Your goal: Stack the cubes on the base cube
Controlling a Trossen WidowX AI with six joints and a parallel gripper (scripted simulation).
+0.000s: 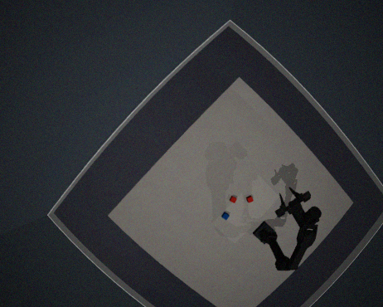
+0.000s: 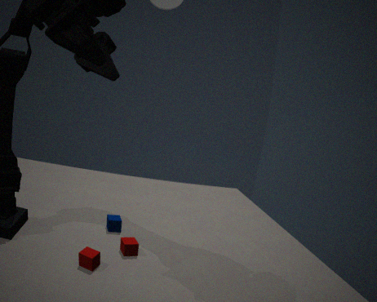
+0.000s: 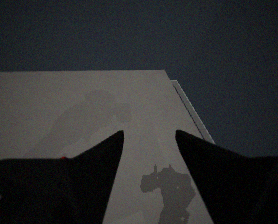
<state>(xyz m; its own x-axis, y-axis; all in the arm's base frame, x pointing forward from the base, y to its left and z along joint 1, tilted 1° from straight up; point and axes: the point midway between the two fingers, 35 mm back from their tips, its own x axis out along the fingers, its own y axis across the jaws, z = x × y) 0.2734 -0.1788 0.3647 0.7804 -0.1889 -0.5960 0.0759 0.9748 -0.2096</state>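
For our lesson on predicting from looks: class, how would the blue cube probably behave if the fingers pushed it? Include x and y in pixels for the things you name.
The blue cube [image 1: 225, 216] [image 2: 114, 224] would probably slide rather than roll, given its flat faces. Tipping seems unlikely under a low push, as it looks as wide as tall. Its crisp edges suggest stiffness.

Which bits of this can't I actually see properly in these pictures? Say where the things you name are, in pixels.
- Top view: the undersides of the two red cubes [image 1: 233, 199] [image 1: 249, 199] [image 2: 89, 259] [image 2: 129, 246] and the blue cube [image 1: 225, 216] [image 2: 114, 224], hidden by the cubes themselves.
- Outside view: the arm's upper part [image 2: 61, 18], cut off by the top edge.
- Hand's view: at most a red speck [image 3: 63, 158] behind the dark left finger, too small to identify.
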